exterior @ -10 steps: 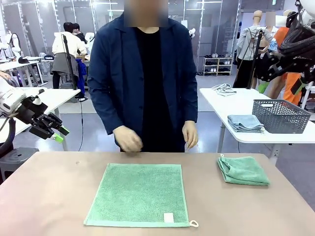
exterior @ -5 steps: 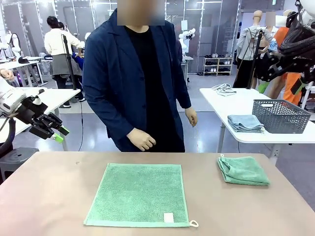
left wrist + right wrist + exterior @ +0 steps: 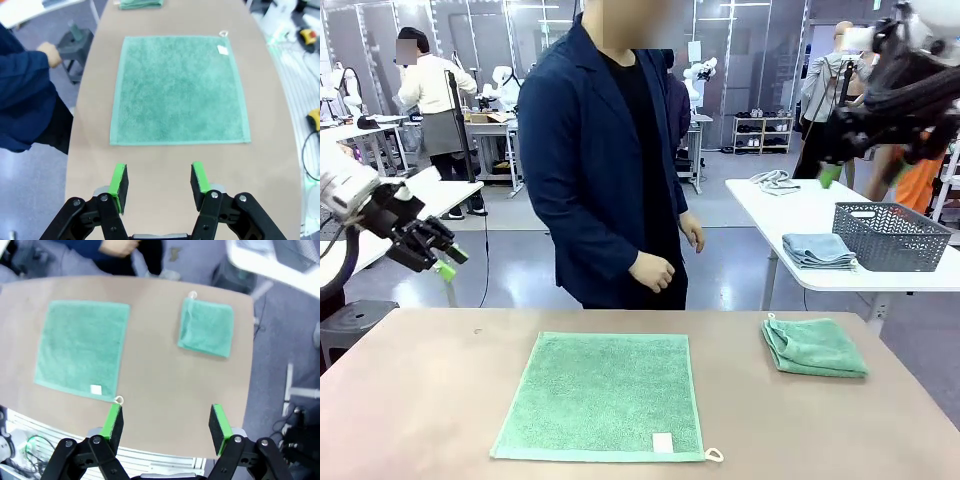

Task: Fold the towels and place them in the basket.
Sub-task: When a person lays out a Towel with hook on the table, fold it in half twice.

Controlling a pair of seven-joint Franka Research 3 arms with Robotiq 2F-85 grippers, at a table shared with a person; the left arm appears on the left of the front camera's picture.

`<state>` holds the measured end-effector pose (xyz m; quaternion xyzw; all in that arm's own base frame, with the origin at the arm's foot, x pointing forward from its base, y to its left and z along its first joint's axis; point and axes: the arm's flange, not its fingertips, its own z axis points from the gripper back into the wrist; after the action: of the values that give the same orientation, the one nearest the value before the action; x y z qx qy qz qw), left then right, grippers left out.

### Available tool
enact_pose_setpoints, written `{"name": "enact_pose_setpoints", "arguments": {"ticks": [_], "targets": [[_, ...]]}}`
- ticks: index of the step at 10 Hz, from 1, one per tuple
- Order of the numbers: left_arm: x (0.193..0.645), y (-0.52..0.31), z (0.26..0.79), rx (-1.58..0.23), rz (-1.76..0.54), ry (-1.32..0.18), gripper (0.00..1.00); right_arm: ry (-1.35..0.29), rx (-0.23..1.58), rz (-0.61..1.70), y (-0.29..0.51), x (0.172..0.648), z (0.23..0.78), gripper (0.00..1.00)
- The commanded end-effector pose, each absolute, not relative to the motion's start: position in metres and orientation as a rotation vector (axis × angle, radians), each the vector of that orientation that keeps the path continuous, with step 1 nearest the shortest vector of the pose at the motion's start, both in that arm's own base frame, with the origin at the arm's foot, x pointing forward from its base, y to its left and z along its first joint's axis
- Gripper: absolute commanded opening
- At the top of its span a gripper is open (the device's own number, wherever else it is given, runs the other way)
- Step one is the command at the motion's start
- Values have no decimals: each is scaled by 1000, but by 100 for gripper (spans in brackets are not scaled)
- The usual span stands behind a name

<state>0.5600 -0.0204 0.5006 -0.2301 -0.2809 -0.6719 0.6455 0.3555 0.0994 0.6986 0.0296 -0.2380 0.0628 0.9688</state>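
The bench (image 3: 410, 400) is bare along its whole left side, from near edge to far edge, up to the spread towel (image 3: 605, 395) lying at its middle. A bare strip runs between that towel and the folded towel (image 3: 815, 347) by the right edge, and another along the far edge. Nothing hangs over either towel. The person (image 3: 605, 170) stands just behind the far edge, the nearer hand (image 3: 653, 272) at the waist, off the bench top. The basket (image 3: 890, 237) sits on a separate white table (image 3: 770, 205) past the far right corner, with open floor between.
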Motion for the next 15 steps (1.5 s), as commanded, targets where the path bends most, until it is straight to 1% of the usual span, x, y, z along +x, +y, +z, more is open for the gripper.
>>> {"name": "enact_pose_setpoints", "arguments": {"ticks": [1,2,4,6,7,8,9,10,11,12,15], "targets": [[547,-74,529,-371,-1562,-536,65,-501,109,386,146,378,697,86],[539,-112,538,-321,-1602,-449,65,-471,143,536,179,387,683,86],[518,-177,542,-216,-1677,-313,65,-361,178,749,227,394,642,86],[493,-223,530,-102,-1741,-178,65,-271,174,893,251,390,592,86],[485,-234,522,-44,-1745,-147,65,-232,171,940,251,387,574,86],[479,-239,513,28,-1741,-127,77,-188,177,1004,248,383,561,86],[474,-240,507,70,-1734,-117,84,-154,179,1079,244,380,551,86],[468,-242,504,103,-1723,-117,97,-138,193,1180,240,375,542,86],[460,-242,503,122,-1715,-98,100,-129,200,1302,239,370,532,86],[453,-241,502,111,-1700,-73,100,-136,165,1374,240,368,524,86],[440,-232,503,-4,-1624,-2,100,-216,43,1457,248,370,507,86]]}}
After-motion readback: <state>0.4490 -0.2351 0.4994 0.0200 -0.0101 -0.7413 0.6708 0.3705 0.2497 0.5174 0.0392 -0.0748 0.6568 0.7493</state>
